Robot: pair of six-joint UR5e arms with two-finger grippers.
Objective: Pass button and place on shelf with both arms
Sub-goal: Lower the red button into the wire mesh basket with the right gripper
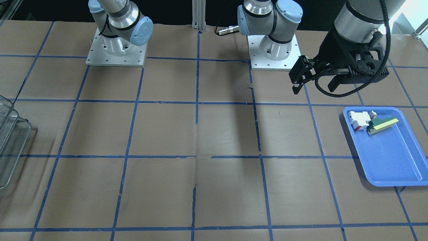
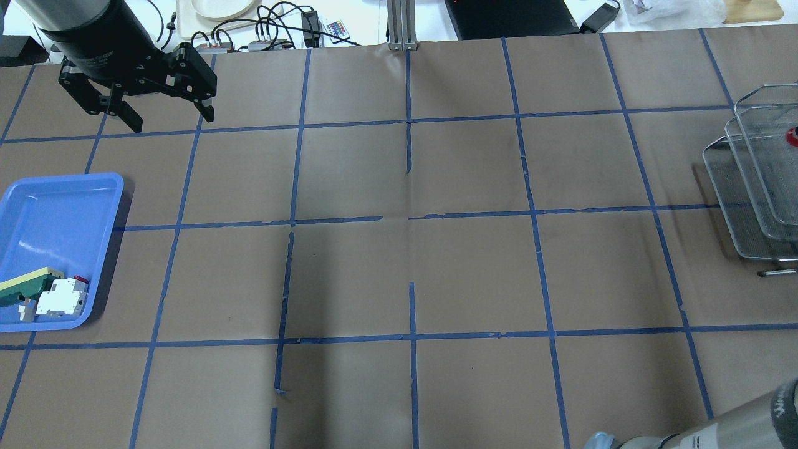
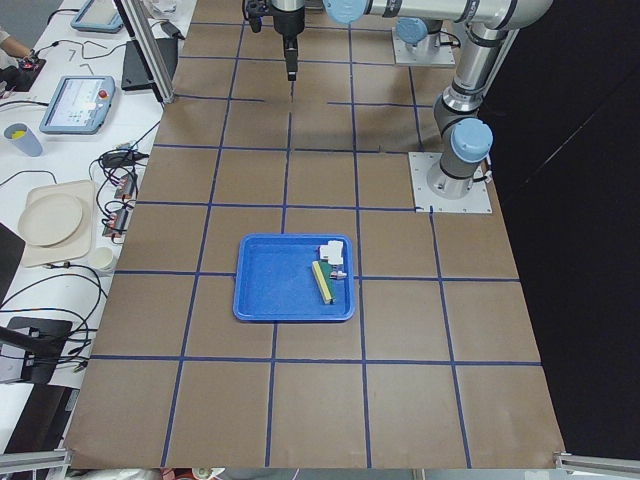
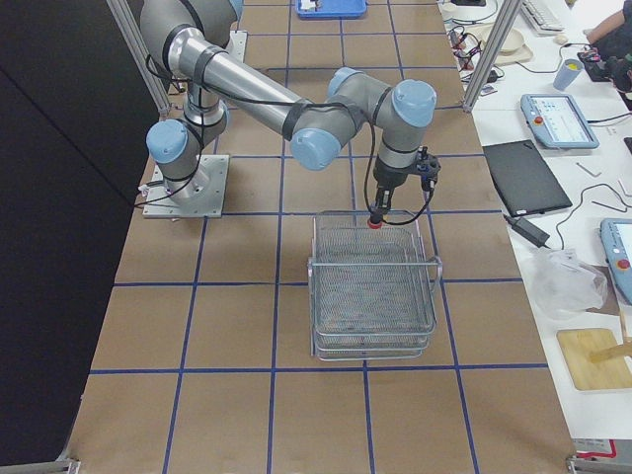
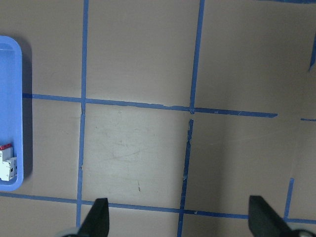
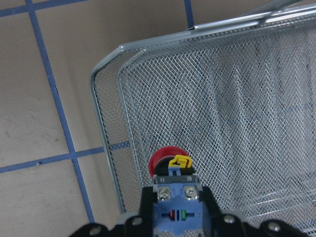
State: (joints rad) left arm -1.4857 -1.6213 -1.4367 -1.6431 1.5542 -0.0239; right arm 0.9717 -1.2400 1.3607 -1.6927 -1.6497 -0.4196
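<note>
The button [image 6: 170, 167], red cap pointing down, is held in my right gripper [image 6: 177, 222], which is shut on its blue rear block. It hangs just over the middle of the far rim of the shelf's [image 6: 222, 98] top tier. The exterior right view shows the right gripper [image 4: 378, 209] and the red cap [image 4: 376, 223] at the shelf's [image 4: 373, 286] far rim. In the overhead view the cap [image 2: 793, 136] shows over the shelf [image 2: 754, 187]. My left gripper [image 2: 171, 117] is open and empty, raised above the table beyond the blue tray; it also shows in the front view [image 1: 315, 87].
The blue tray [image 2: 50, 212] lies at the table's left end and holds a white-and-red switch block [image 2: 61, 296] and a green-and-yellow wedge [image 2: 25, 284]. The front view shows the tray [image 1: 391, 160] and the shelf's edge [image 1: 10, 134]. Blue tape lines grid the brown table.
</note>
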